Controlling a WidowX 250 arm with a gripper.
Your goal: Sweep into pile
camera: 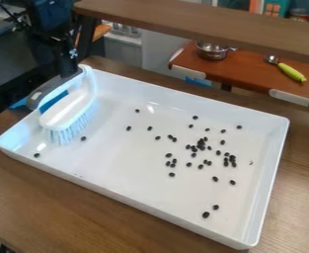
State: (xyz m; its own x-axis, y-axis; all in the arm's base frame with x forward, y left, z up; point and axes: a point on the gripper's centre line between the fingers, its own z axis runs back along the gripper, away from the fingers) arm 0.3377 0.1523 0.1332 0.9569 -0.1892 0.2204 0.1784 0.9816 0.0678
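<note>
My gripper (pixel 67 69) comes down at the upper left near the grey-and-white handle of the brush (pixel 69 107). The brush stands inside the left end of the white tray (pixel 134 195), its pale blue bristles pointing down near the tray floor; whether they touch it, I cannot tell. Small dark beans lie scattered over the tray floor. The densest cluster of beans (pixel 201 144) is right of the middle. One bean (pixel 83 139) lies just right of the bristles, another (pixel 36 155) near the left corner, and a pair (pixel 206 215) toward the lower right.
Raised walls surround the tray on the wooden table (pixel 64 210). A brown shelf board (pixel 203 22) crosses above the far side. Behind it, a red-brown surface (pixel 249 74) holds a metal pot (pixel 212 51) and a utensil with a green handle (pixel 291 72).
</note>
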